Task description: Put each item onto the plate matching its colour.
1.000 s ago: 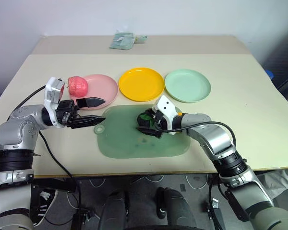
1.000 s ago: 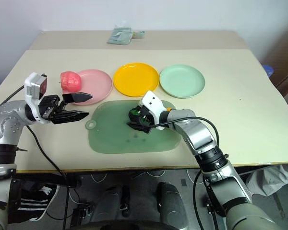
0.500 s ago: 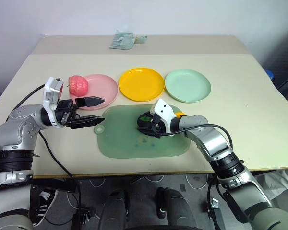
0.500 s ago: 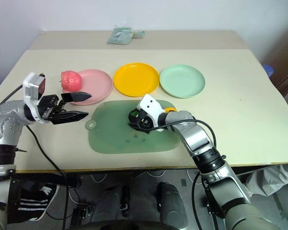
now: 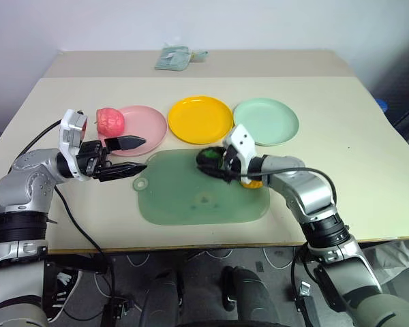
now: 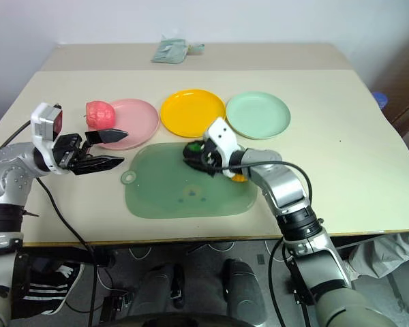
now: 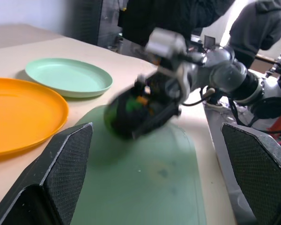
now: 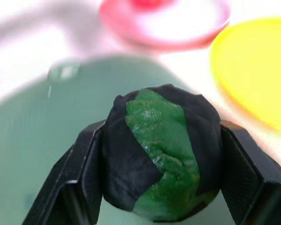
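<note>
My right gripper (image 5: pixel 211 162) is shut on the dark green-and-black ball (image 8: pixel 163 182), which it holds just above the far edge of the translucent green mat (image 5: pixel 191 201). The yellow-orange lump (image 5: pixel 253 182) lies on the mat, half hidden under my right forearm. At the left rim of the pink plate (image 5: pixel 142 126) rests the pink-red apple (image 5: pixel 110 120). Beyond the mat are the bare yellow plate (image 5: pixel 200 119) and the mint green plate (image 5: pixel 266 122). Left of the mat, my left gripper (image 5: pixel 144 156) hangs open and holds nothing, pointing toward the ball (image 7: pixel 125 115).
A pale crumpled packet (image 5: pixel 174 57) lies near the table's far edge. The left wrist view has people (image 7: pixel 267 23) standing beyond the table. Bare tabletop stretches to the right of the green plate.
My right gripper closed on the green-and-black ball and lifted it off the mat toward the plates, uncovering the yellow-orange lump. The left arm stayed in place.
</note>
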Controlling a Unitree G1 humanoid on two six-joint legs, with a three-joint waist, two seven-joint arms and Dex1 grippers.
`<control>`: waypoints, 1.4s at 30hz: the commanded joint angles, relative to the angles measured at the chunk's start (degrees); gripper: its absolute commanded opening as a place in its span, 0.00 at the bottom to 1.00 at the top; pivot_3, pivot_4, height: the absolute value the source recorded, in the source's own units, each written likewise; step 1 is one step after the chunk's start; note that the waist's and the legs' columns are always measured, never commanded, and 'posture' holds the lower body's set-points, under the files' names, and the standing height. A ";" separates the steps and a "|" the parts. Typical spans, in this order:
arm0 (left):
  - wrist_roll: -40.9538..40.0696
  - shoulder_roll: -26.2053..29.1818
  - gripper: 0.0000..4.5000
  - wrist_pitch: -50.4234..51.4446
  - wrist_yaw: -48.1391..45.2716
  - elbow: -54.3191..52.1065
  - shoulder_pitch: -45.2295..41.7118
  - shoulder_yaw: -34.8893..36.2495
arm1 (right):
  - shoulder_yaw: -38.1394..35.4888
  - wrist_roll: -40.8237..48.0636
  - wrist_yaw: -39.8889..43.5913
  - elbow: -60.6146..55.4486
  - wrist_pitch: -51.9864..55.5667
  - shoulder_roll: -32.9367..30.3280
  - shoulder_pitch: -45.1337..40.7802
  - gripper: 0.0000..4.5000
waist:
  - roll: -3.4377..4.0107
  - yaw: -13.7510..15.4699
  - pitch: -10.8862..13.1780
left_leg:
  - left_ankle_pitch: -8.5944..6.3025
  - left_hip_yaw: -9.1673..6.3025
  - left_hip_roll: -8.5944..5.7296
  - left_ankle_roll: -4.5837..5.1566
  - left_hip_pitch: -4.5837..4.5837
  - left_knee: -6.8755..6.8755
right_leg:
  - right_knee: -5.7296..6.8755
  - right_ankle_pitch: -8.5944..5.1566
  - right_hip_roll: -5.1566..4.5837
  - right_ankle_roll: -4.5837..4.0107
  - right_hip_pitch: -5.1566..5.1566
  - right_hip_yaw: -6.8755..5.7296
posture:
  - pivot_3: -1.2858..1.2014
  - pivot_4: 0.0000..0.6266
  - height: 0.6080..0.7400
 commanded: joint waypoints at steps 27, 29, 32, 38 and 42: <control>-4.01 -6.27 1.00 -1.54 6.33 -7.25 2.14 1.52 | -10.69 8.19 6.41 7.98 -10.47 -8.80 -4.15 0.99 | 0.12 -0.88 0.07 | 0.02 -0.02 0.04 -0.03 0.03 -0.18 | 0.00 0.00 0.00 0.03 0.02 0.05 | 0.52 0.24 1.00; -5.10 -6.35 1.00 -0.24 6.01 -8.01 2.04 1.58 | -9.34 10.77 9.17 -0.88 -4.82 -12.12 0.45 0.99 | 0.13 -0.28 0.08 | 0.01 -0.02 0.02 -0.02 0.04 -0.16 | -0.02 0.00 -0.01 0.03 0.03 0.05 | 0.52 0.24 1.00; -5.38 -6.08 1.00 1.01 5.42 -8.25 1.77 1.08 | -7.69 10.15 10.11 -7.08 -0.69 -16.18 5.15 0.99 | 0.13 0.00 0.08 | 0.02 0.00 0.02 -0.03 0.04 -0.07 | -0.04 -0.01 -0.02 0.00 0.02 0.05 | 0.52 0.24 1.00; -3.99 -5.20 1.00 1.02 3.87 -7.50 1.61 -0.19 | -5.99 6.47 9.88 -9.75 -0.95 -20.01 11.17 0.99 | 0.11 0.08 0.07 | 0.02 0.01 0.00 -0.04 0.05 0.00 | -0.04 -0.10 -0.03 -0.17 0.03 0.05 | 0.52 0.24 1.00; -4.07 -4.91 1.00 1.37 3.66 -7.68 1.69 -0.24 | -4.14 2.75 9.71 -8.00 -2.95 -21.10 13.76 0.99 | 0.11 0.08 0.07 | 0.02 0.03 0.00 -0.03 0.03 -0.05 | -0.05 -0.01 0.00 -0.01 0.00 0.05 | 0.52 0.24 1.00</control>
